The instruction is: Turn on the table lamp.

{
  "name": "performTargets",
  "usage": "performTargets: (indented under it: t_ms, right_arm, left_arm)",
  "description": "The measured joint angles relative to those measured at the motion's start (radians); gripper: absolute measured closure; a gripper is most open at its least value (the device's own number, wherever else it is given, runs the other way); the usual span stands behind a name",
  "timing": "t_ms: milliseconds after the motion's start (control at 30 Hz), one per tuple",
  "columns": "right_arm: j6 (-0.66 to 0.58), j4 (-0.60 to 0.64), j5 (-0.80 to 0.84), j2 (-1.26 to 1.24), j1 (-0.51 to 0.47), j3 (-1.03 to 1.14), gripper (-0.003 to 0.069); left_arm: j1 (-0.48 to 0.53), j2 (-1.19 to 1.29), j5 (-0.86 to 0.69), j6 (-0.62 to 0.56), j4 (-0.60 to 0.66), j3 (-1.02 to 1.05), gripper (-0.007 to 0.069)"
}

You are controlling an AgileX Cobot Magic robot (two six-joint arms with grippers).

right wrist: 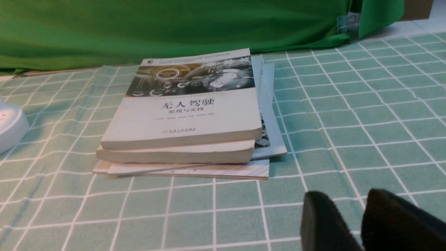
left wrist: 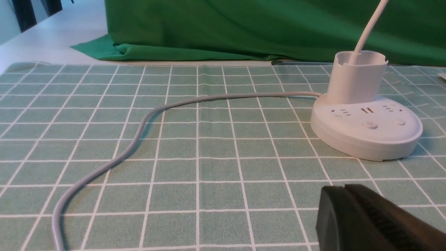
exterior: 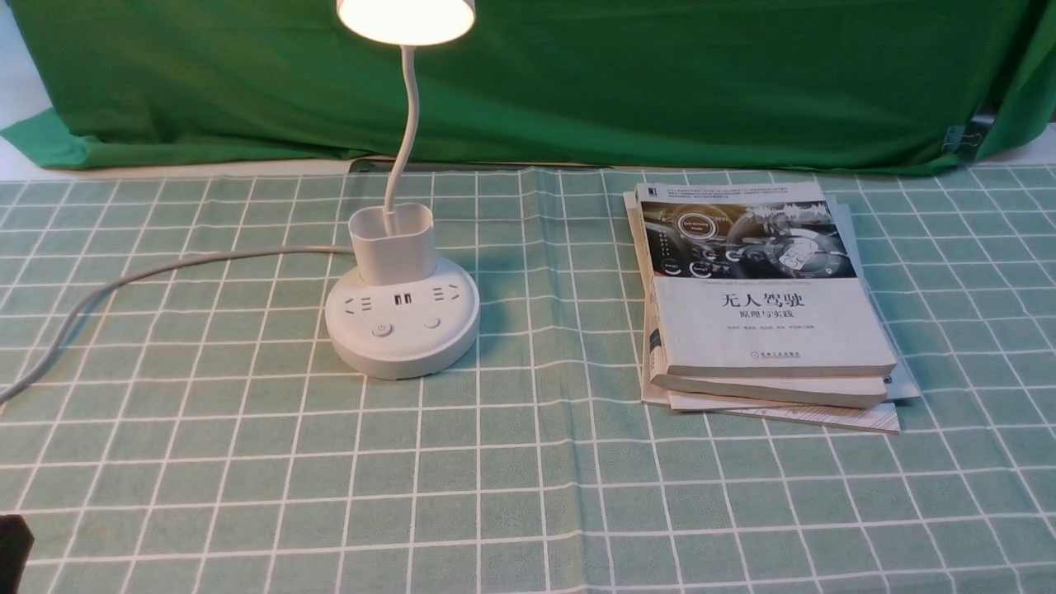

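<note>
White plastic forms the table lamp (exterior: pixel 402 318), which stands left of centre in the front view on a green checked tablecloth (exterior: pixel 528 495), its thin neck rising from a cup holder (exterior: pixel 393 242) to a round head (exterior: pixel 406 16) that glows warm at the top edge of the frame, so the lamp appears already lit. Two buttons (exterior: pixel 381 330) sit on the front of the round base, below a row of sockets. A grey power cord (exterior: pixel 165 268) trails from the base towards the left edge. A stack of books (exterior: pixel 763 305) lies right of centre, well apart from the lamp. The left gripper (left wrist: pixel 345 190) shows at the lower right of its wrist view with its dark fingers pressed together, holding nothing, near the base but not touching it. The right gripper (right wrist: pixel 362 209) shows at the lower right of its wrist view with a narrow gap between the fingers, also empty, near the books. The main risk is likely a needless second press, which would switch the light off again. A reach by the left arm could also snag the cord or nudge the base, and the top-heavy neck might sway or tip.
</note>
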State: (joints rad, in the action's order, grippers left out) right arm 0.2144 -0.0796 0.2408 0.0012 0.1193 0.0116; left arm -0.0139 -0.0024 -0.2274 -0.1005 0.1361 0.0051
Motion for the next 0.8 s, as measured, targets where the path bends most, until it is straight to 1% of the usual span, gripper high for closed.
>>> performTargets:
  t_ms: [800]
  right_arm:
    - [0.0, 0.0, 0.0, 0.0, 0.0, 0.0, 0.0421]
  left_arm:
    - [0.0, 0.0, 0.0, -0.011, 0.0, 0.0, 0.0603]
